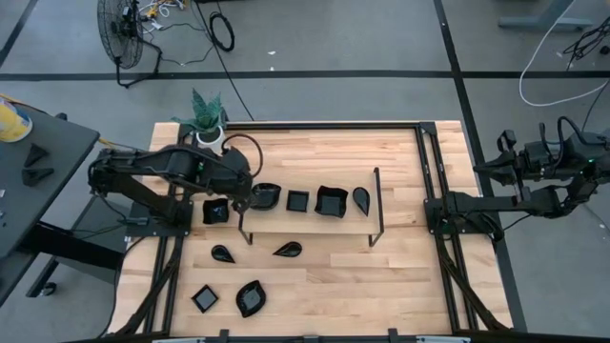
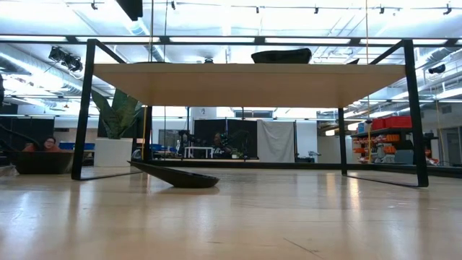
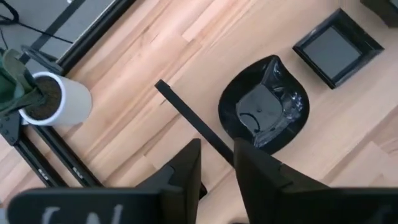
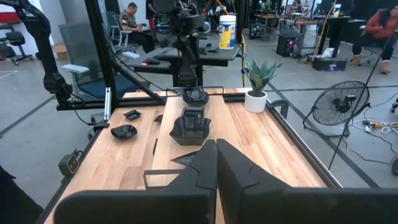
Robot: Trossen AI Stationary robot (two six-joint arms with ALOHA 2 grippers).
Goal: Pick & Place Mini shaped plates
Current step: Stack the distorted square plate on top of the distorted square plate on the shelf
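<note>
The mini shaped plates are small glossy black dishes. A wavy leaf one [image 1: 265, 195] [image 3: 264, 106], two square ones [image 1: 297, 200] [image 1: 331, 201] and a teardrop [image 1: 361, 198] sit in a row on the raised wooden shelf [image 1: 310, 224]. Another plate [image 1: 216, 211] rests on the table left of the shelf. My left gripper [image 1: 242, 195] [image 3: 217, 148] hovers open above the shelf's left edge bar [image 3: 186, 112], beside the leaf plate, with nothing between its fingers. My right gripper [image 4: 216, 152] is shut and empty, off the table's right side.
Two teardrop plates [image 1: 223, 253] [image 1: 288, 250], a square one [image 1: 204, 299] and a leaf one [image 1: 251, 297] lie flat on the near table. A white pot with a green plant [image 1: 206, 129] stands at the far left corner. The shelf's black legs [image 2: 85, 108] stand on the table.
</note>
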